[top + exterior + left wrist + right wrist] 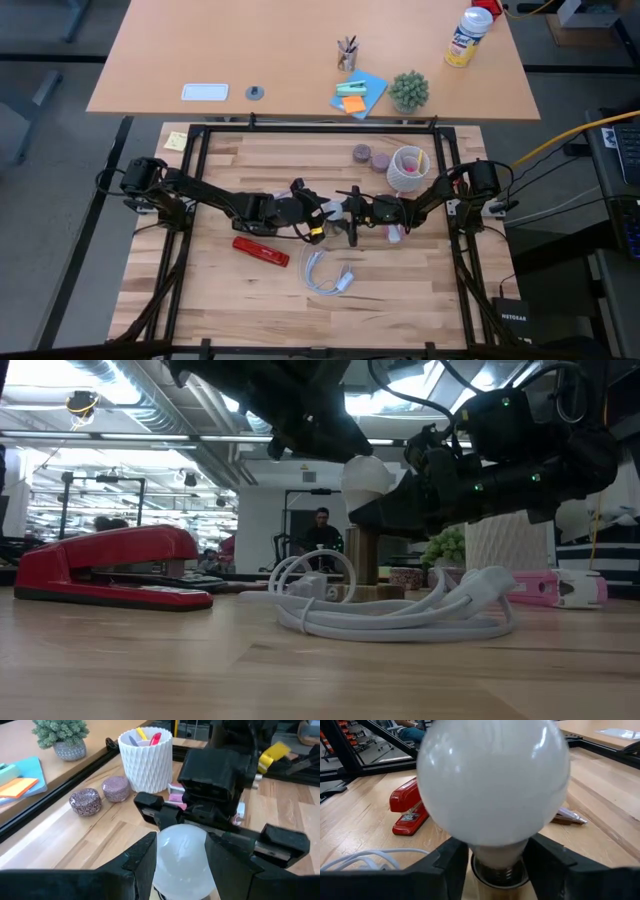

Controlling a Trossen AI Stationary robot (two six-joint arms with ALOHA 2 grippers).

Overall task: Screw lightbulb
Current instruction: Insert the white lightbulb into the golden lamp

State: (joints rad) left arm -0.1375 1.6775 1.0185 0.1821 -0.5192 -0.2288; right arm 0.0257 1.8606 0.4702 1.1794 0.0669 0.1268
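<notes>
Lightbulb: the white lightbulb (492, 780) is held off the table near the middle of the butcher-block work table (250, 290), between the two grippers; in the low view it shows as a white round shape (372, 478) above the coiled cable.
Bulb base: in the right wrist view the metal screw end (500, 869) sits low between that arm's dark fingers, with something brownish under it that I cannot tell apart.
Left gripper: the left gripper (181, 857) reaches in from the table's left edge; its two fingers (142, 857) are clamped on the bulb's round glass, one on each side.
Right gripper: the right gripper (499, 865) comes from the right edge and faces the left one; its fingers (451, 860) stand on either side of the bulb's neck and screw end, but whether they press on it cannot be told.
Stapler: a red stapler (261, 250) lies toward the front-left of the table centre, just beside the left arm.
Cable: a coiled white cable (326, 273) lies toward the front edge, below the grippers.
Back-right area: a white faceted cup (145, 757) holding pens stands near the back-right corner, with two small round purple tins (84, 800) just beside it.
</notes>
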